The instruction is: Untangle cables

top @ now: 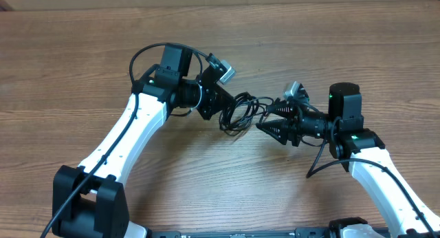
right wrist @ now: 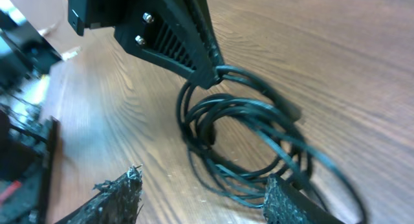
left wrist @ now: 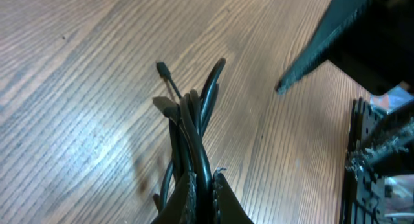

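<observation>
A: Why does the left gripper (top: 218, 107) sit so close over the bundle?

B: It is clamped on it. In the left wrist view its two fingers are pressed together around several strands of the thin black tangled cables (left wrist: 194, 120), which fan up and away from the pinch. That looks like an anchor, so that the other arm can pull a strand against it.

A: And the right gripper (top: 265, 126)?

B: Its jaws stand apart, holding nothing. In the right wrist view the coiled loops hang above the brown wooden worktop (top: 82, 59) in front of and between its rough black fingers (right wrist: 116, 191). One loop runs right up to the far finger; whether it touches cannot be told.

A: So where is the bundle exactly?

B: Above mid-worktop, between the two grippers, one end pinched on the left, the loops held clear of the wood toward the right.

A: Anything loose to go for?

B: A small black plug end (left wrist: 163, 70) sticks out of the bunch, clear of the pinch. It seems the easiest piece to single out.

A: What stands in the way?

B: Mostly the loops themselves: they overlap so closely that closing here would likely catch several at once. The two grippers are also near each other, so there is little room. The thick black arm wire (top: 137, 56) arches off the left arm, well apart from the tangle.
</observation>
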You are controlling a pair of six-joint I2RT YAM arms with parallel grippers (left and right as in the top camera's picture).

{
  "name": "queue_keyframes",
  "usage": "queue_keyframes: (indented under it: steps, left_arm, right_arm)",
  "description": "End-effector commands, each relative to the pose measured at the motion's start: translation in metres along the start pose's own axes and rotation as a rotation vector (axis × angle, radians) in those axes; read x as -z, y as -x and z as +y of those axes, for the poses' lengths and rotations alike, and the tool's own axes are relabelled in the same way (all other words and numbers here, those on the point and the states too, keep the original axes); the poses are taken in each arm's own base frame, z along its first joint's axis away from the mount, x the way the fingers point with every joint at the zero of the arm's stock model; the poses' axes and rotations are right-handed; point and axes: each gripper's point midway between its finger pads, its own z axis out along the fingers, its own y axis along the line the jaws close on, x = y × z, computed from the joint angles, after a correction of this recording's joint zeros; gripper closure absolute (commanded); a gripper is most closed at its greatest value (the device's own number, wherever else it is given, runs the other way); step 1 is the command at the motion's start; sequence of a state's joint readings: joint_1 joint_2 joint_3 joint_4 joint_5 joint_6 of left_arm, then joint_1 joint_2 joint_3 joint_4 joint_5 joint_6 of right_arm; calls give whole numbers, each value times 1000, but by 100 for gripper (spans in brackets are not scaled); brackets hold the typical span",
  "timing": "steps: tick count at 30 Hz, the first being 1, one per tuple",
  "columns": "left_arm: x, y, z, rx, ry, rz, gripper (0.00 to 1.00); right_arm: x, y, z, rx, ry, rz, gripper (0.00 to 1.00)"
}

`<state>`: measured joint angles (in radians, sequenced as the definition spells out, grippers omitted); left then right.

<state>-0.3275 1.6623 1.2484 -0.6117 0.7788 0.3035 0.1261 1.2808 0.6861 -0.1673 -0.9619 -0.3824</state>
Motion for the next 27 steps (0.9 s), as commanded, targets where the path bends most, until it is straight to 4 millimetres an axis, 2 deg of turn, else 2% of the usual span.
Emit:
queue_keyframes:
  steps: [1,4,9,15,20,23,24,25,26,27]
  left_arm:
    - [3,1,-15,-94,-63,-13,96]
    - [5,6,-34,-138,-171,-52,96]
    - [7,11,-57,-198,-283,-97,95]
    - [-1,11,-74,-257,-323,-89,96]
    - [-7,17,-91,-329,-373,-114,96]
    - [-5,24,-98,-368,-408,-153,96]
    - [-4,25,-98,-375,-409,-161,96]
    - [-4,26,-98,-381,-407,-165,96]
    - [-4,27,-97,-384,-403,-168,96]
    - [-4,28,-96,-386,-401,-171,96]
  right_arm:
    - [2,6,-9,173,-65,8,38]
    - [3,3,-21,253,-132,41,35]
    - [3,4,-24,397,-145,50,30]
    - [3,9,-26,417,-153,35,25]
    - [3,8,-25,412,-151,38,27]
    - [3,5,-24,399,-146,47,39]
    - [3,3,-24,392,-144,52,49]
    - [3,2,-24,386,-141,57,66]
    - [3,1,-23,380,-139,61,88]
    - [3,-1,-23,373,-137,65,96]
